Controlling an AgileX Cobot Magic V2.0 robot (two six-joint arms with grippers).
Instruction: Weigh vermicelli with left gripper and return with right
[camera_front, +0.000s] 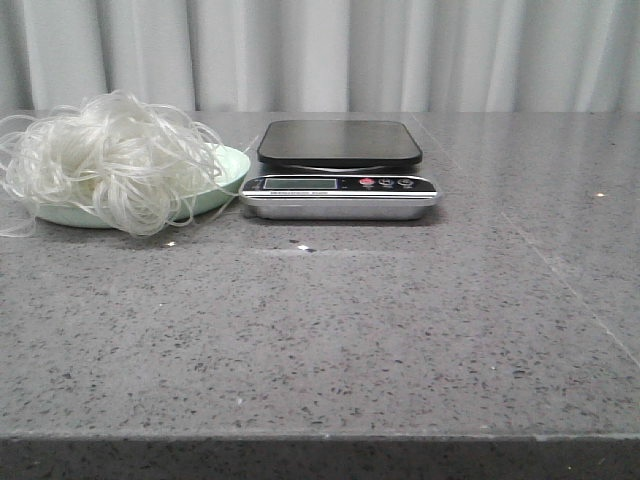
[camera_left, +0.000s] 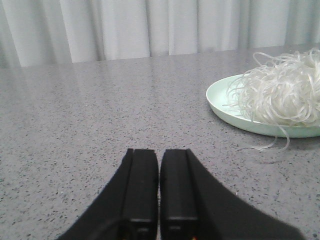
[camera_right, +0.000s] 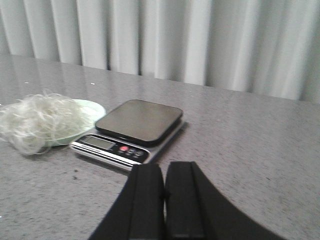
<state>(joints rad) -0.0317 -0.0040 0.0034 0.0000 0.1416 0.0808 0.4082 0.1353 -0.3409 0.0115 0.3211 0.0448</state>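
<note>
The vermicelli (camera_front: 110, 160), a fluffy clump of thin white strands, lies in a pale green plate (camera_front: 232, 172) at the far left of the table. It also shows in the left wrist view (camera_left: 280, 92) and the right wrist view (camera_right: 37, 122). The scale (camera_front: 340, 170), with a bare black platform and a silver base, stands just right of the plate. It also shows in the right wrist view (camera_right: 132, 131). My left gripper (camera_left: 159, 152) is shut and empty, low over bare table, apart from the plate (camera_left: 220, 102). My right gripper (camera_right: 164, 167) is shut and empty, short of the scale. Neither gripper shows in the front view.
The grey speckled table (camera_front: 330, 330) runs to a front edge near the bottom of the front view. A pale pleated curtain (camera_front: 330, 50) hangs behind the table.
</note>
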